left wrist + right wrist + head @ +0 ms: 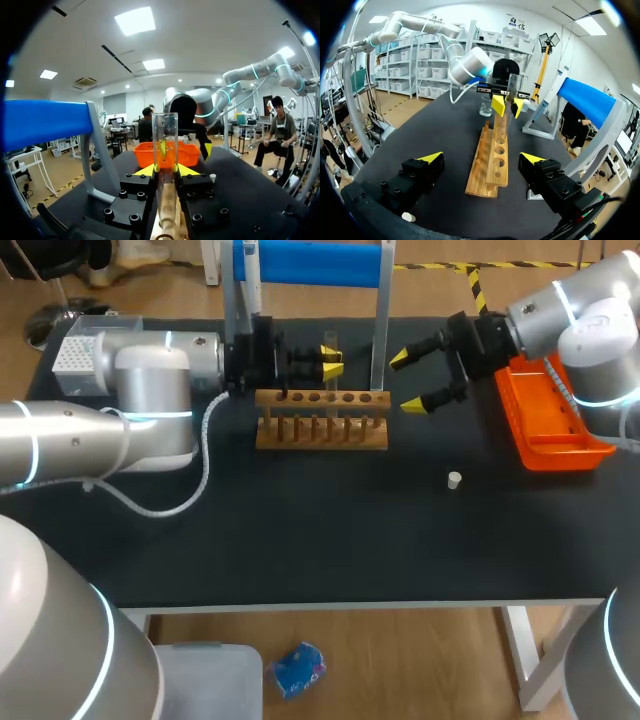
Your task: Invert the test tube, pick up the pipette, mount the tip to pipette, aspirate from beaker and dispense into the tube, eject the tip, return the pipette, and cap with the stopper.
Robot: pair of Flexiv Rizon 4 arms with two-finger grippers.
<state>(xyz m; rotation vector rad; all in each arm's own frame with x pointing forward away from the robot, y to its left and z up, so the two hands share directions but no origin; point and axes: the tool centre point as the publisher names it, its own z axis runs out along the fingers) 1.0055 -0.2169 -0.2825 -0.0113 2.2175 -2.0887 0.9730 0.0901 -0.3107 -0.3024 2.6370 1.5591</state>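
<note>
On the black table (300, 540), your left gripper (333, 363) pinches the clear glass test tube (165, 135) at the wooden rack (320, 425); your right gripper (406, 381) gapes wide.

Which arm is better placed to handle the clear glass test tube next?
Left: the left gripper holds the clear glass test tube at the wooden rack; the right gripper is open, empty.

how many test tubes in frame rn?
1. The test tube stands upright, clamped in the left gripper, at the wooden rack. The rack's other holes look empty in the head view, so none seem hidden.
</note>
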